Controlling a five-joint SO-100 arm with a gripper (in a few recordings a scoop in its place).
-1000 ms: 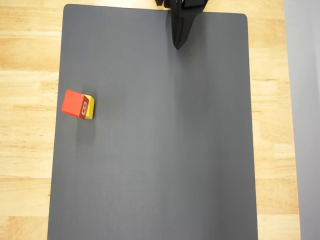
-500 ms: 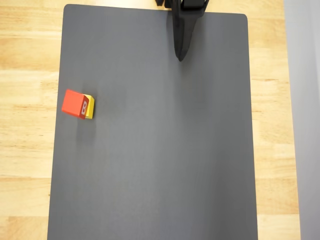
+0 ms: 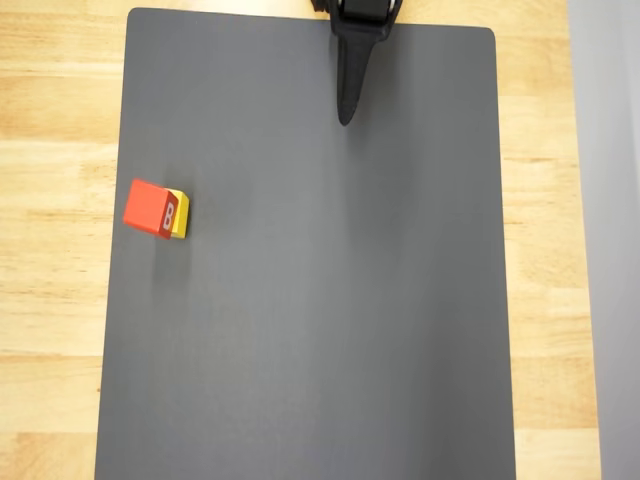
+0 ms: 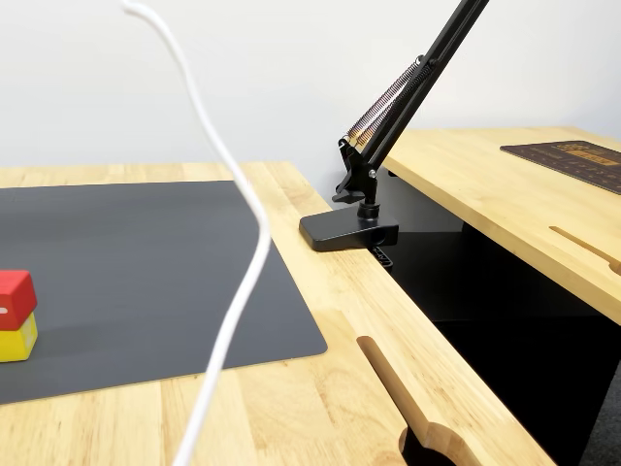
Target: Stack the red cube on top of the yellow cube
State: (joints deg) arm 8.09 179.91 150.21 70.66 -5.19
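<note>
Already the red cube [image 3: 148,207] sits on top of the yellow cube [image 3: 179,214], the pair standing on the dark grey mat [image 3: 300,300] close to its left edge in the overhead view, roughly level with the upper half of the mat. From above, the red cube covers most of the yellow one, whose yellow shows as a narrow strip along the right side, next to the red cube's side face with a pale "B". In the fixed view the red cube [image 4: 15,296] rests squarely on the yellow cube [image 4: 17,339] at the picture's left border, on the mat [image 4: 146,252]. The gripper [image 3: 346,112] reaches in from the mat's top edge in the overhead view, well apart from the stack, tapering to a single dark point; its jaws appear pressed together with nothing between them. The mat lies on a light wooden desk [image 3: 60,100]. A white cable [image 4: 233,291] hangs blurred across the fixed view, and a black clamp base [image 4: 349,233] of a spring arm sits at the desk's far edge.
</note>
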